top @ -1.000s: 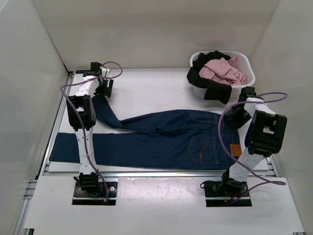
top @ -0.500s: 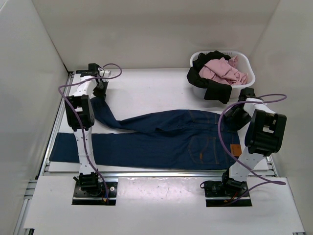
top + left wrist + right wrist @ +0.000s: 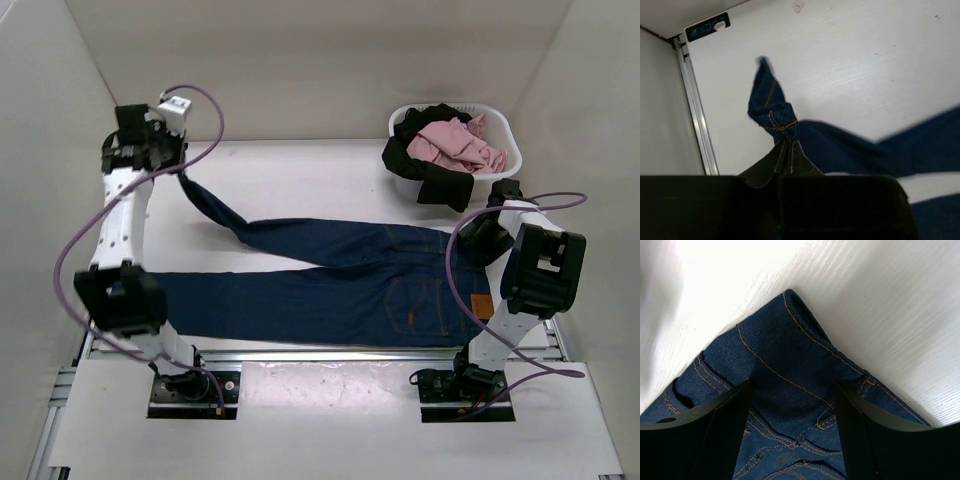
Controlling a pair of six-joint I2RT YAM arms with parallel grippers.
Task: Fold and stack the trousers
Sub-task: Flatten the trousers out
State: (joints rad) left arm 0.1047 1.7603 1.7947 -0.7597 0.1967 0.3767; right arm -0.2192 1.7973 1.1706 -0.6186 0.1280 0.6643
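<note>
The trousers (image 3: 330, 285) are dark blue jeans with tan stitching, spread lengthwise across the white table (image 3: 300, 185), waist to the right. My left gripper (image 3: 172, 165) is raised at the far left and shut on the bunched hem (image 3: 776, 117) of the upper leg, which hangs from the fingertips (image 3: 795, 150) off the table. My right gripper (image 3: 487, 232) hovers low over the far right waistband corner (image 3: 790, 340). It is open, with a finger (image 3: 727, 412) on each side of the flat denim.
A white laundry basket (image 3: 505, 130) holding pink and black clothes stands at the back right, with black cloth draped over its front rim. White walls close in the left, back and right. A metal rail (image 3: 695, 115) runs along the table's left edge.
My left gripper closed on the upper leg's hem, then rose and swung to the left, lifting that leg end off the table. The right arm has stayed in place.
</note>
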